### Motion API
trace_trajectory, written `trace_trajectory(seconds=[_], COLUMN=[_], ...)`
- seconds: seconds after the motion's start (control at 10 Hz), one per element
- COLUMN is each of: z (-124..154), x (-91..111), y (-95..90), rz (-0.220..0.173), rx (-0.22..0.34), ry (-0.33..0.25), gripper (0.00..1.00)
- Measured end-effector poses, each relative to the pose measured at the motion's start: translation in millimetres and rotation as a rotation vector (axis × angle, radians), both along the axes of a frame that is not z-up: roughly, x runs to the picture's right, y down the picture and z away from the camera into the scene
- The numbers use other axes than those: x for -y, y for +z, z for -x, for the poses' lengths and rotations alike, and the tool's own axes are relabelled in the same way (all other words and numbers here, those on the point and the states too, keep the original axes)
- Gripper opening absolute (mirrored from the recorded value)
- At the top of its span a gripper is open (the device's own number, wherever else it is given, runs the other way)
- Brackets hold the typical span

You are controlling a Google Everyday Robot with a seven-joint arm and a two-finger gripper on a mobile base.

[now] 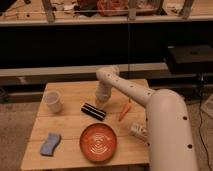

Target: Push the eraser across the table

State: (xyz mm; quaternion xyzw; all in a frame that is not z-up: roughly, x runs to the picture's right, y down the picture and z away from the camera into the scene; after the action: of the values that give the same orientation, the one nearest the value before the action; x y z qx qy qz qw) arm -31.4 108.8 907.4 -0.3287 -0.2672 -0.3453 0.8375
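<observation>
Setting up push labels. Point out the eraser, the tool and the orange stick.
eraser (94, 111), camera view, middle of its dark top face.
tool (100, 101), camera view, its lower tip, just above the eraser's far right end.
orange stick (125, 111), camera view, mid-length, lying on the table right of the eraser.

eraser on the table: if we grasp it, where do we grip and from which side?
Grip the eraser at mid-length, across its narrow width, coming from above. It lies flat on the table, long axis running diagonally from upper left to lower right, with room along both long sides. The gripper sits just above its right end, so only a short move seems needed.
</observation>
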Motion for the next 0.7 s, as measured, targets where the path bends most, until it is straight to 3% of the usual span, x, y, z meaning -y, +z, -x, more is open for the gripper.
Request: trace_trajectory(seconds=[0.7], z=[-12.9], x=[-4.2], y=[-2.6], rz=[0.013], rx=[-0.003], ry=[0.002], gripper=[0.01])
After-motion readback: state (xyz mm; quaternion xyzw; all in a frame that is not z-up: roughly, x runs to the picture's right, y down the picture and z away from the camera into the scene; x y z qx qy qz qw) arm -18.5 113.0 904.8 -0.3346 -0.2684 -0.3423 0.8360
